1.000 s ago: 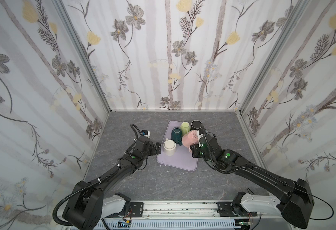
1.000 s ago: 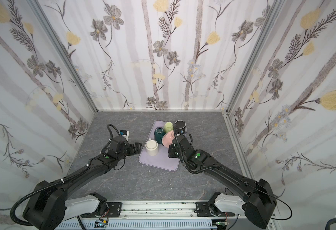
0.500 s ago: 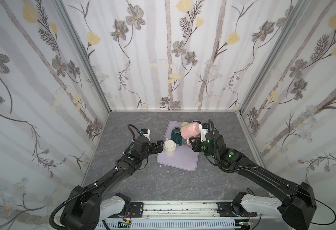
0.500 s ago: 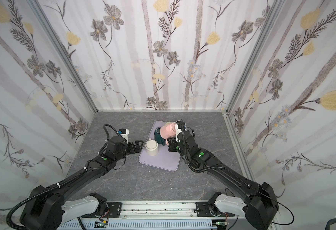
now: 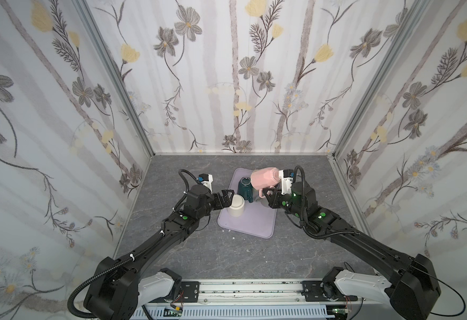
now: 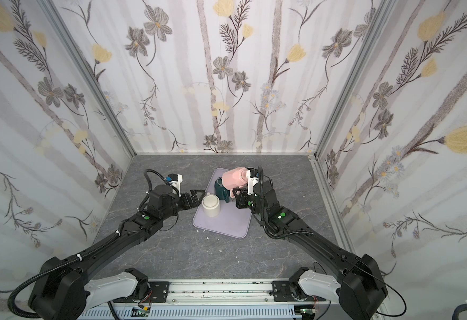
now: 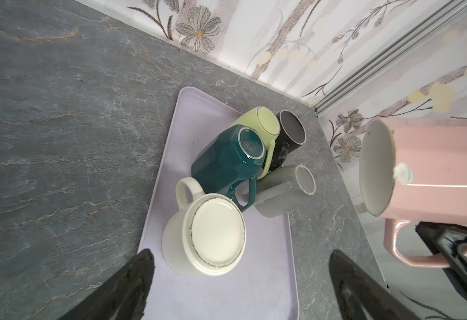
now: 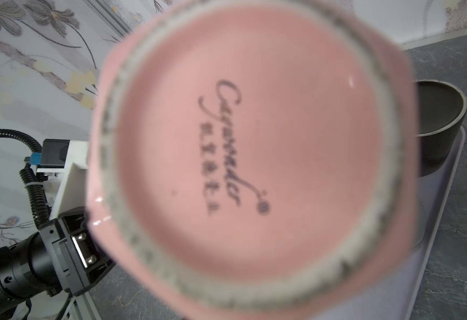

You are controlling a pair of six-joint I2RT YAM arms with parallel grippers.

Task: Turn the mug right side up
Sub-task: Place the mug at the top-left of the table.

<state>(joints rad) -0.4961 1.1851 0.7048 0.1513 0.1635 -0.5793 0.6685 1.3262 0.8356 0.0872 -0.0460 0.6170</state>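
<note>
We see the right gripper (image 5: 265,194) clamped on the sideways pink mug (image 5: 264,177)'s handle above the tray (image 5: 254,224), the left gripper (image 5: 227,198) spread wide beside the cream mug (image 5: 236,209).

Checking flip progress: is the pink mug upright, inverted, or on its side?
On its side in mid-air: the pink mug lies horizontal, mouth facing sideways, handle pinched in the right gripper.

In both top views the whole desk (image 5: 226,263) is seen from high above its front, with the lilac tray (image 5: 254,224) central. The tray is viewed closely, downward, from the left wrist; the right wrist view is filled by the pink mug (image 8: 249,155).
</note>
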